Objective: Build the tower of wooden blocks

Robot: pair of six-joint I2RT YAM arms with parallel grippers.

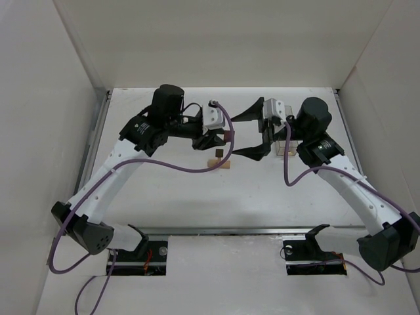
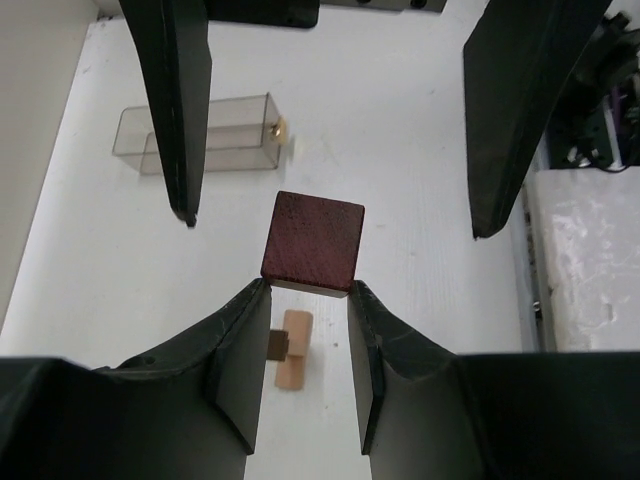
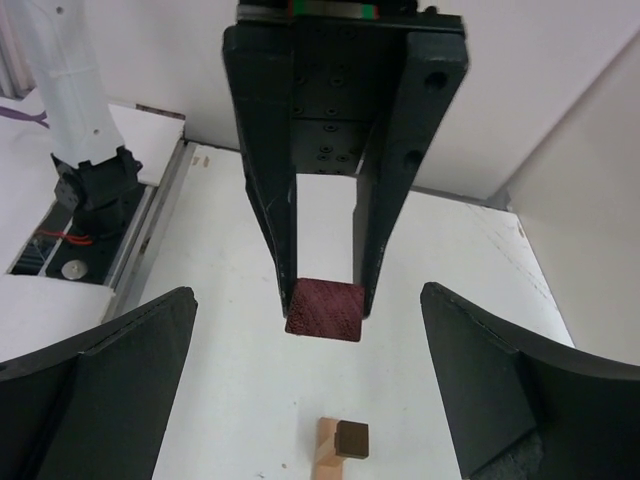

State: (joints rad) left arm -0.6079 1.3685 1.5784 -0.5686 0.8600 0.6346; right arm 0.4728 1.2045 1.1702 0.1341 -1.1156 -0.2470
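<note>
My left gripper is shut on a dark reddish-brown cube, holding it by its lower edge above the table; the cube also shows in the right wrist view. Below it on the table lies a small tan piece with a small dark cube on it, seen in the top view as the tan piece. My right gripper is wide open and empty, facing the left gripper, its fingers standing to either side of the held cube without touching it.
A clear plastic rectangular box lies on the table behind the right gripper, at the box in the top view. White walls enclose the table on three sides. A metal rail runs along the near edge.
</note>
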